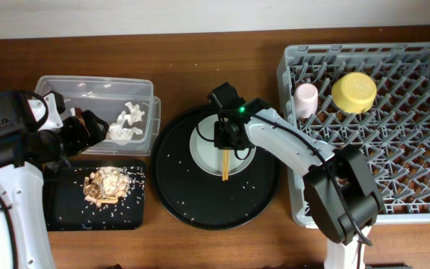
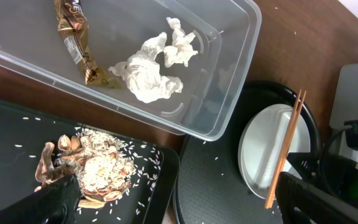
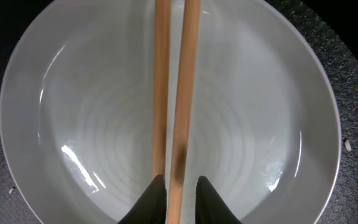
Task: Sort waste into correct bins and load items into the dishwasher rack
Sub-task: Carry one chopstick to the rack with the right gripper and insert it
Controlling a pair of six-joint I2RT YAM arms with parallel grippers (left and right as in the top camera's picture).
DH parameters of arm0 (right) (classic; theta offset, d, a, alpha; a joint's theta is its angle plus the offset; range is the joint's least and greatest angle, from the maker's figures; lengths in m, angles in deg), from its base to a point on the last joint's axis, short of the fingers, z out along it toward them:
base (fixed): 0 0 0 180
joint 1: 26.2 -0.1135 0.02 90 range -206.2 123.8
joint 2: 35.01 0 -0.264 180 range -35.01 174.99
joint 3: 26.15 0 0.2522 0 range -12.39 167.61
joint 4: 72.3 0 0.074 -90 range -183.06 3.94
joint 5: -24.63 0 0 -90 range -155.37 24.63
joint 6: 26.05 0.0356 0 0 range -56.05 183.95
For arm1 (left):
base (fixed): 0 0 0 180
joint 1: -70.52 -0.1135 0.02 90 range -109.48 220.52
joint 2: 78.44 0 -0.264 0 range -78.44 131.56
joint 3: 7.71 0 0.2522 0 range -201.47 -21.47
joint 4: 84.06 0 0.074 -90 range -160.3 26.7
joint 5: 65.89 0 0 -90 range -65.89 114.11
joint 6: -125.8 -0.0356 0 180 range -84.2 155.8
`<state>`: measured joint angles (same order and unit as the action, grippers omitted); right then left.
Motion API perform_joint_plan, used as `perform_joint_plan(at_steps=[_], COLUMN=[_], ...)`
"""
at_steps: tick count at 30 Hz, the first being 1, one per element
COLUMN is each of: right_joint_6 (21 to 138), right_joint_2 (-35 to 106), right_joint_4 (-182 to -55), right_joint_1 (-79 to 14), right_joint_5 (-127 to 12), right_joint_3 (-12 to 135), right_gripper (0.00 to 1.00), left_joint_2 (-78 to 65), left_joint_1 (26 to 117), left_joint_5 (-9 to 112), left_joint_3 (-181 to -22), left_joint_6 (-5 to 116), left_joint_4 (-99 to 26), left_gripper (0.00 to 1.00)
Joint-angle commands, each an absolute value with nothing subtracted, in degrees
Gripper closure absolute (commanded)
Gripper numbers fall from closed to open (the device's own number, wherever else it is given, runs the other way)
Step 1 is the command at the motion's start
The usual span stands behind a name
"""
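My right gripper (image 3: 176,194) is still slightly open at the wooden chopsticks (image 3: 184,87), two slim tan sticks lying side by side across the pale grey round plate (image 3: 61,124). One stick runs straight down between my two dark fingertips. The other slips out of sight at the edge of one fingertip, so I cannot tell whether it is between them as well. From overhead, the chopsticks reach from my jaws out past the plate's rim, over the large round black tray (image 1: 178,198) that carries the plate. My left gripper (image 2: 176,186) stands spread wide, holding nothing, near the shallow black rectangular tray (image 2: 5,130) of tan crumbly food scraps (image 2: 98,171) and the clear plastic rectangular tub (image 2: 232,93).
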<state>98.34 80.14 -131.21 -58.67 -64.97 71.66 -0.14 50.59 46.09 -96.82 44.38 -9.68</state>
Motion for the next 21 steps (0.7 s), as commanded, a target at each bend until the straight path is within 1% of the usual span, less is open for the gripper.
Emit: perform_joint_plan(at_steps=[1,12,13,16,21], right_joint_6=[99.0,99.0,99.0,99.0,98.9], right_joint_2=[80.9,80.9,80.9,80.9,80.7], right_joint_4=[-131.2,-128.5,-128.5,-128.4,-128.5], right_joint_1=[-59.3,-59.3,-59.3,-59.3,-59.1], right_joint_5=[-66.1,-66.1,-66.1,-66.1,-66.1], right_joint_3=[70.1,67.8,67.8,67.8,68.2], right_gripper=[0.84,0.84,0.84,0.95,0.96], left_joint_2=[-1.2,-1.2,-1.2,-1.2,-1.2], left_joint_1=[50.3,50.3,50.3,50.3,50.3], left_joint_5=[45.7,45.7,45.7,45.7,45.7], left_joint_3=[-96.5,-96.5,-96.5,-96.5,-96.5], left_joint_6=[44.0,44.0,44.0,44.0,44.0], left_joint_4=[-9.7,-9.7,-9.7,-9.7,-9.7], left_gripper=[0.00,0.00,0.00,0.00,0.00])
